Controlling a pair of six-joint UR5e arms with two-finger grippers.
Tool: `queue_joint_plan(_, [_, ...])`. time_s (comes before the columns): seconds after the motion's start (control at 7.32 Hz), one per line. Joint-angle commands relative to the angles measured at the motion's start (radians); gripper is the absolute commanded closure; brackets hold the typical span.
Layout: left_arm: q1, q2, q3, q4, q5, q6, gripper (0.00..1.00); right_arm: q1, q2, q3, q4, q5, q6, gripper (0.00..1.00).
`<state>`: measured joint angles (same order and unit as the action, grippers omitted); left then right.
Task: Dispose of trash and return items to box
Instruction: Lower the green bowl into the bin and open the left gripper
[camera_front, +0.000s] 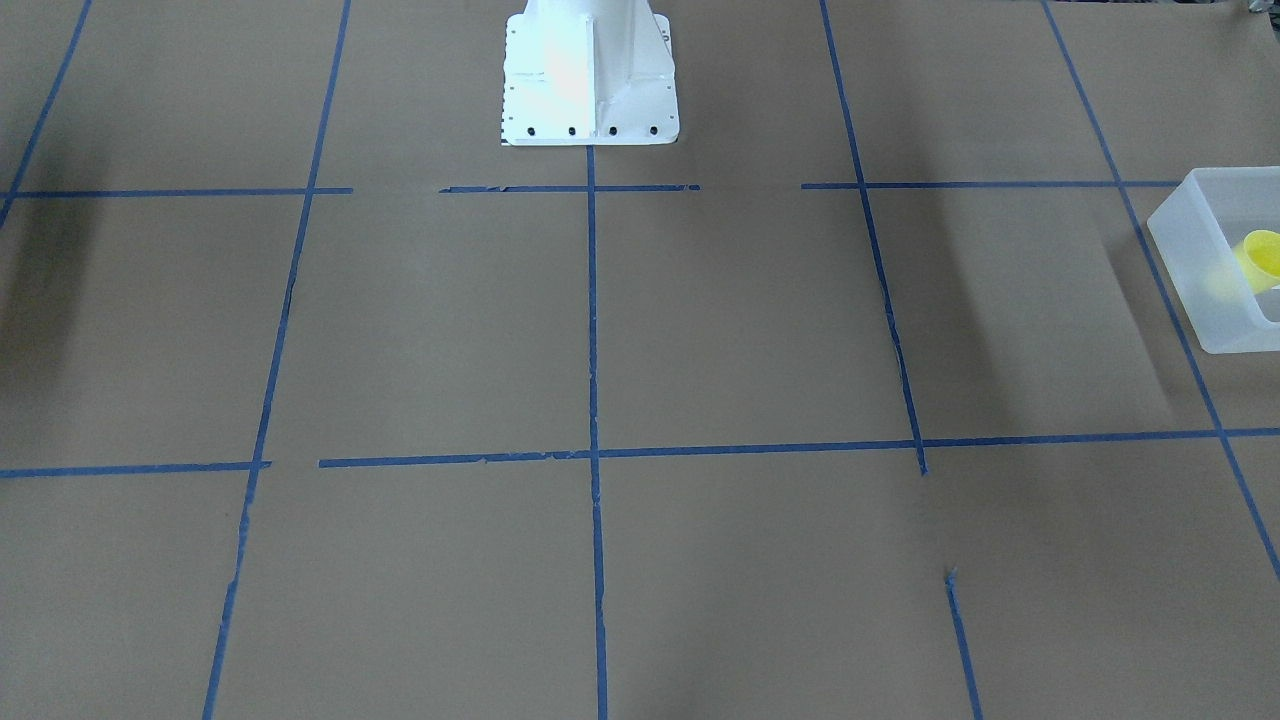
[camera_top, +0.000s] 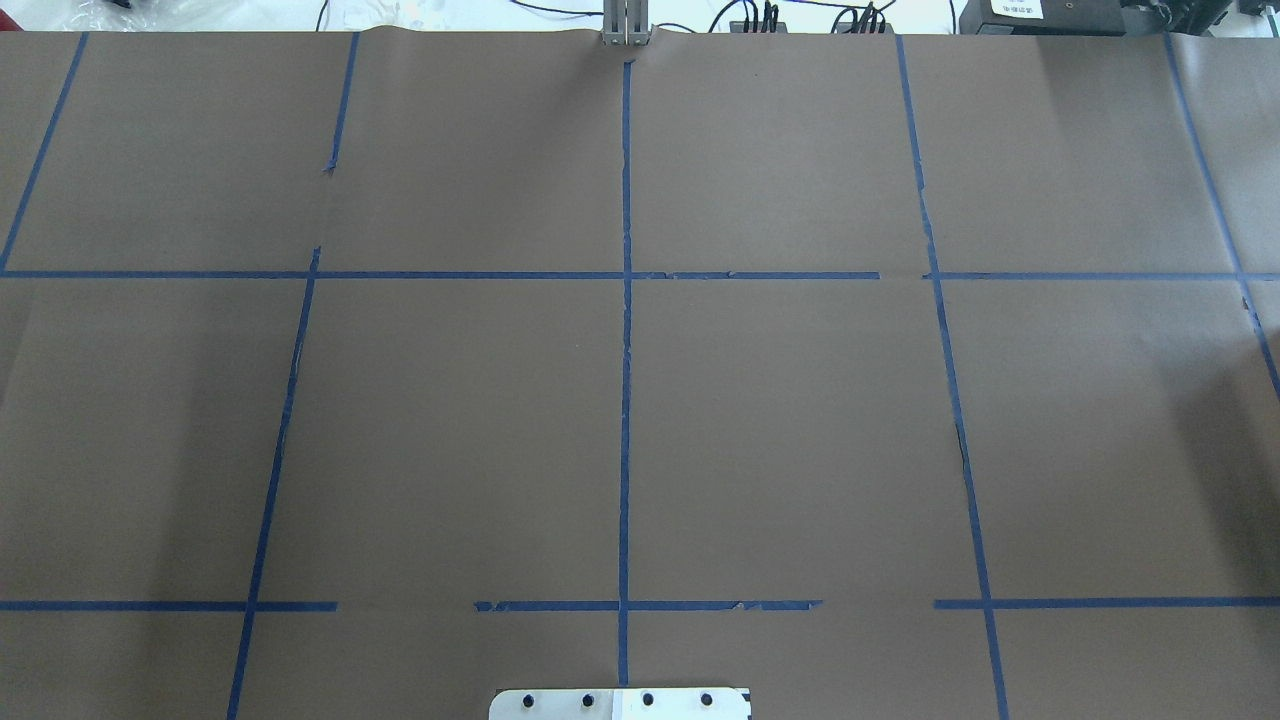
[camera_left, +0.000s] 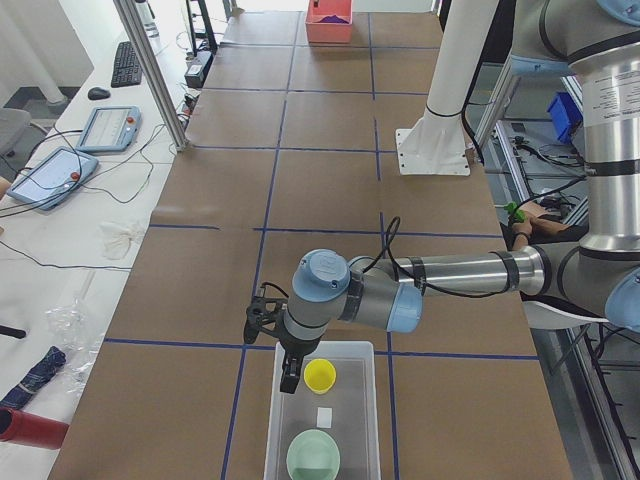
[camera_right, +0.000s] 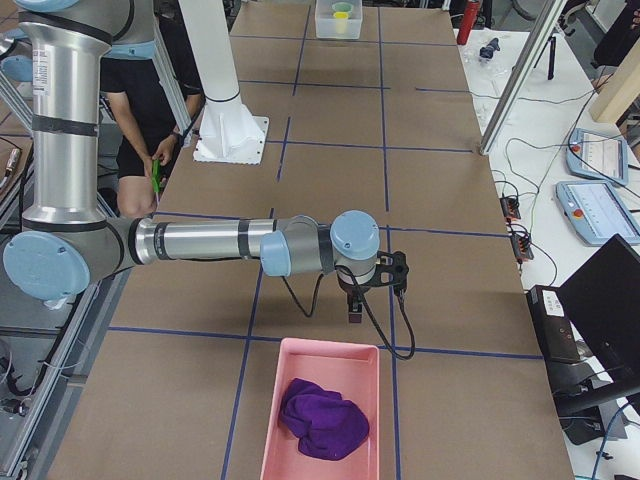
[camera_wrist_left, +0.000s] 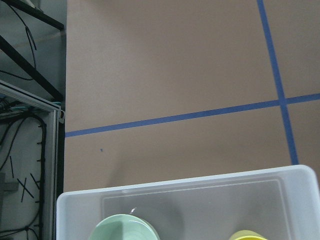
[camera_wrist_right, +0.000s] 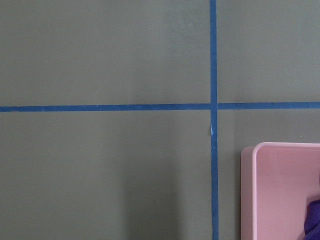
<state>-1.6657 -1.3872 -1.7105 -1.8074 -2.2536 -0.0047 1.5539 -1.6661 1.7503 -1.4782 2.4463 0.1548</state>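
Clearance is what this step seems to call for. The left gripper hangs over the long rim of the box, and the side view does not show whether it is released or clenched. In that view the yellow cup sits inside the box at the gripper's 3 o'clock. The mint-green bowl is at the cup's 6 o'clock, so both look to be home. A straight lift before any sideways travel would likely keep the gripper off the rim.

The right gripper, its state equally impossible to tell, hangs over the tabletop. It is at 12 o'clock of the pink tray, which holds a purple cloth.

The white label between cup and bowl shows no readable writing, and no brand is legible.
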Motion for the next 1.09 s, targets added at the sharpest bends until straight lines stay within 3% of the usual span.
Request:
queue_joint_plan(0.0, [0.050,-0.036,-0.017,0.074,-0.047,-0.061,0.00,0.000,-0.001,-0.005,-0.002,0.005,0.002,0.00])
queue_joint_plan(0.96, [0.073,-0.064,-0.011,0.072,-0.049,-0.075,0.00,0.000,-0.001,-0.023,-0.004,0.005,-0.001,0.00])
